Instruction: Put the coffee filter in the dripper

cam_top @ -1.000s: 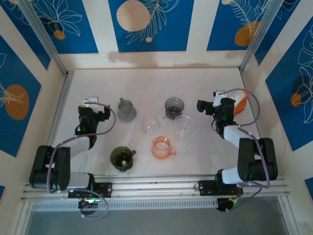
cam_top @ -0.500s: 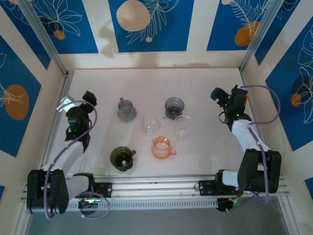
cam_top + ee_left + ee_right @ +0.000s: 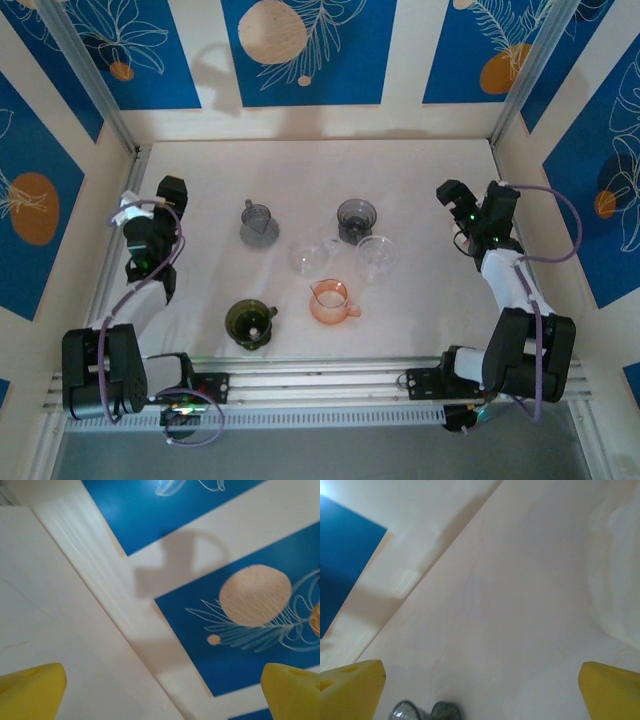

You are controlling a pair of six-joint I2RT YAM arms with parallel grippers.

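Your left fingers point(image 3: 30, 690) are spread wide with nothing between the yellow tips. They point at the wall panel point(image 3: 250, 595), which is blue with a pale round shape. Your right fingers point(image 3: 351, 687) are also spread and empty, looking down on bare table point(image 3: 520, 605), with two small blurred grey shapes at the bottom edge.

From above, your left arm point(image 3: 148, 262) reaches up the left side of the table point(image 3: 420, 300) and your right arm point(image 3: 505, 275) up the right side. Both sets of fingers are well apart from the ware in the middle.

There, a grey jug stands at the back left and a dark dripper point(image 3: 355, 214) at the back right. Two clear cups point(image 3: 310, 257) point(image 3: 377, 254) sit just in front of them. An orange jug point(image 3: 332, 300) is nearer you, and a dark green cup point(image 3: 250, 323) is at the front left with a small white speck inside. You cannot pick out the coffee filter with any certainty at this size.
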